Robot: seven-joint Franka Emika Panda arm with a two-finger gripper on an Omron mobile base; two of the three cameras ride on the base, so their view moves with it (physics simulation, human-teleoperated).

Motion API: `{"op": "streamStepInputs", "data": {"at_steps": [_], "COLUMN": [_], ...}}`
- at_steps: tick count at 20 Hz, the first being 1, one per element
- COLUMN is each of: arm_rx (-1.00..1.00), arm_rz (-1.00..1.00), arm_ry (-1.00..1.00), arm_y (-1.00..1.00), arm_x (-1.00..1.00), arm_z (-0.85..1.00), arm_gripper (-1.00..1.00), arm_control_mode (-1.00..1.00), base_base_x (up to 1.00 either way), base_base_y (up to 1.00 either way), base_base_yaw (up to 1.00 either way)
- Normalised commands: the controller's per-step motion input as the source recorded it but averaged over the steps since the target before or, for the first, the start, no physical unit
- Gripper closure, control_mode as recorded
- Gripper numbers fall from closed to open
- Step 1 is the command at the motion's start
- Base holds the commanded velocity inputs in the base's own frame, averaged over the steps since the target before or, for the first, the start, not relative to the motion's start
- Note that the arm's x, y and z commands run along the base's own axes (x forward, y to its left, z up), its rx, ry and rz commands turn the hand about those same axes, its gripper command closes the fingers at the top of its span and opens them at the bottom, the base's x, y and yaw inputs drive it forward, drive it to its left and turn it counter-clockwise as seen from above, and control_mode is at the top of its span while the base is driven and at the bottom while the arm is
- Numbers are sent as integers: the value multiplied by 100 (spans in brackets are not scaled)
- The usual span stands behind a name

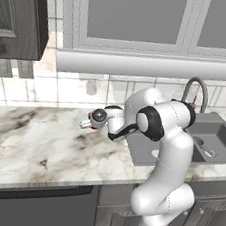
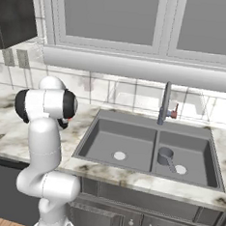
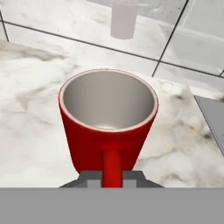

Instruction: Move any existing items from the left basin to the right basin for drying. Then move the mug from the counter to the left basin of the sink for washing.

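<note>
The red mug (image 3: pixel 108 127) fills the hand view, upright, its pale inside showing and its handle toward the camera. My gripper (image 3: pixel 111 179) is shut on that handle, with a dark fingertip on each side. In the left base view the gripper (image 1: pixel 87 124) is over the marble counter (image 1: pixel 31 140), left of the sink, with slivers of red beside it. Whether the mug rests on the counter or hangs just above it I cannot tell. The grey handled vessel (image 2: pixel 165 156) stands in the right basin (image 2: pixel 197 146), near the tap (image 2: pixel 165 102). The left basin (image 2: pixel 110 136) holds nothing but its drain disc.
A pale whitish reflection of the mug shows on the tiled wall behind it, seen as the cylinder (image 3: pixel 124 17) in the hand view. The sink's left edge (image 3: pixel 212 118) lies to the mug's right. A dark upper cabinet (image 1: pixel 19 13) hangs at the far left.
</note>
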Motion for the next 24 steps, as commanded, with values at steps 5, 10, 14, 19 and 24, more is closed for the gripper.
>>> {"op": "streamStepInputs", "data": {"at_steps": [5, 10, 14, 19, 24], "arm_rx": [0, 0, 0, 1, 4], "arm_rz": [0, -1, -5, -8, -15], "arm_ry": [-5, -7, -6, -3, -1], "arm_y": [0, 0, -7, -16, -32], "arm_x": [-4, -28, -48, -49, -49], "arm_z": [1, 22, 25, 35, 42], "arm_gripper": [100, 100, 100, 100, 100], "arm_control_mode": [-100, -100, -100, -100, -100], "base_base_x": [0, 0, 0, 0, 0], "base_base_y": [0, 0, 0, 0, 0], "base_base_yaw": [0, 0, 0, 0, 0]}}
